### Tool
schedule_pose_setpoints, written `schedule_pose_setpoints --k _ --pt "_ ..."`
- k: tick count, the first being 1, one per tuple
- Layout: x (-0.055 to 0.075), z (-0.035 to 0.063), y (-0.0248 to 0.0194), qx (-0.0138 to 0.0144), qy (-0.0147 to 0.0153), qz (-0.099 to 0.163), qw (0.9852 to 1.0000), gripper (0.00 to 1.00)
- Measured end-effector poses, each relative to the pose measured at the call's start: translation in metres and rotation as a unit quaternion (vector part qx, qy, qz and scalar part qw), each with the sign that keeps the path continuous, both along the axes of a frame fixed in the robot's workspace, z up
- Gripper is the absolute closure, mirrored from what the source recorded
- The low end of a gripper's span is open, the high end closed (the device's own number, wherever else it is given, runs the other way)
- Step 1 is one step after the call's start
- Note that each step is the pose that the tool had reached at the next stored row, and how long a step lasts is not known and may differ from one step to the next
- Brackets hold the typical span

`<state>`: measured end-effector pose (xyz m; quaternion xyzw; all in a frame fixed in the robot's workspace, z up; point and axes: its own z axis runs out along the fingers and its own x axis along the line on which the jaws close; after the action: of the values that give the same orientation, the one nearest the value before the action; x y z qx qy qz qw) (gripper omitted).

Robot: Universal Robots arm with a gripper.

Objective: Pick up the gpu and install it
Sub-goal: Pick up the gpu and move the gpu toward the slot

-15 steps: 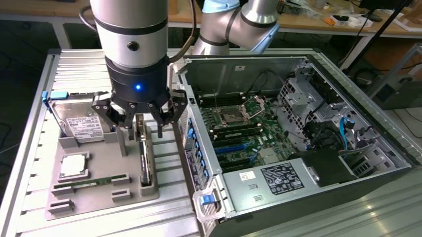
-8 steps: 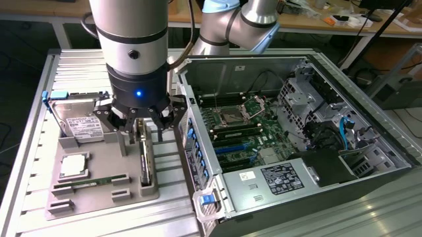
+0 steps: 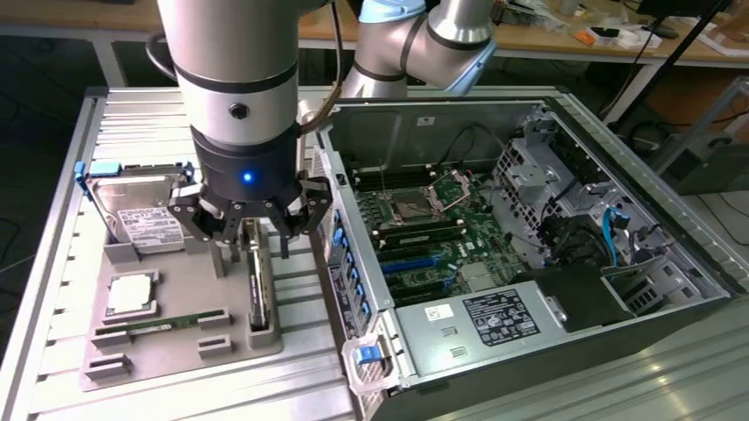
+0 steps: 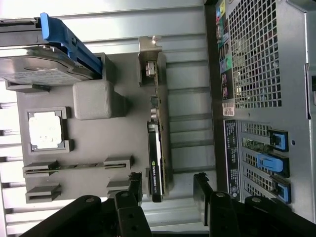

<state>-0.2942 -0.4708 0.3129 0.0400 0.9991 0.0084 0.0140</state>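
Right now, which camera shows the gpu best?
The wrist view. It looks down along the whole gpu, standing on edge in the grey holder, from its metal bracket to its far end. The exterior view shows the gpu as a thin edge, partly hidden behind the open jaws.

This is a robotics lab or electronics workshop: a robot arm (image 3: pixel 240 79) stands over a ribbed metal table (image 3: pixel 53 254) carrying an open computer case (image 3: pixel 445 95) with its motherboard (image 3: pixel 427 232) bare and a grey jig (image 3: pixel 175 338) of loose parts. Along the top of the exterior view runs a wooden table (image 3: pixel 550 44) strewn with small gear, with a dark stand (image 3: pixel 661 61) at upper right.
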Motion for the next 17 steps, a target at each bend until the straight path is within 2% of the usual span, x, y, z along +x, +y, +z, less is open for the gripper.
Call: schedule_pose_setpoints --k 8,17 --pt "0.0 -0.0104 -0.0026 -0.001 0.0 -0.001 1.0 0.46" --pt "-0.002 -0.0208 -0.0027 -0.0013 0.0 -0.009 1.0 0.46"
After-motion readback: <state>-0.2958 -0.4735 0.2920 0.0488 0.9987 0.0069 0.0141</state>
